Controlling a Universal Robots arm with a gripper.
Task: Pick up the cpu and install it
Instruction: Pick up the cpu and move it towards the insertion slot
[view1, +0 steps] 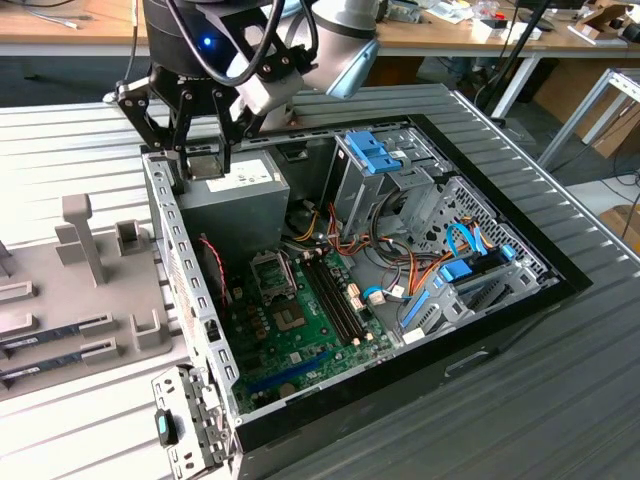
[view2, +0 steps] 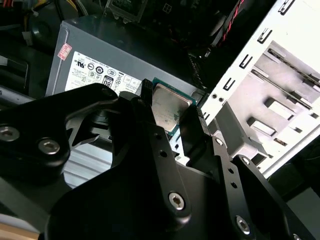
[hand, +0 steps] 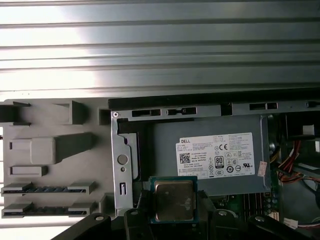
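Ribbed grey table (view1: 70, 150) bearing an open computer case (view1: 505, 338); end effector (hand: 174, 207) clamped on the cpu (hand: 173, 197) — silver top seen in both wrist views — held over the power supply (view1: 238, 188), near the case's edge.

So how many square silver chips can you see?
1: the cpu, gripped in the hand over the power supply. More may be hidden.
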